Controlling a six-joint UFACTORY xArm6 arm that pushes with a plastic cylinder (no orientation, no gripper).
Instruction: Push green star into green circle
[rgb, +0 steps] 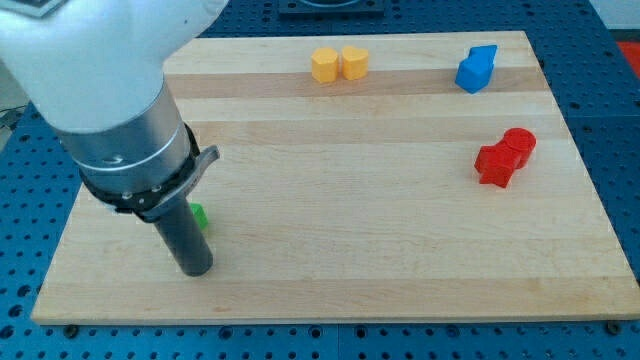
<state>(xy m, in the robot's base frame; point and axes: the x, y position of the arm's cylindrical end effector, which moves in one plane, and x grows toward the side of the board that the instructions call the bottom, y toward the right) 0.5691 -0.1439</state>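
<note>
Camera view: my tip (195, 268) beside half-hidden green block (199, 215), near wooden board's (340, 240) left edge.

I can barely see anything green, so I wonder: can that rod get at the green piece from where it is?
Probably yes: my tip sits right beside the green block, with nothing between them, though the arm hides most of it.

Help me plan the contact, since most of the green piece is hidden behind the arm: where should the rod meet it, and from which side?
Only a sliver of a green block shows, just right of the rod above my tip. Its shape is unreadable, and no second green block shows. Probably meet a flat side low, opposite the circle; I cannot yet tell which side.
</note>
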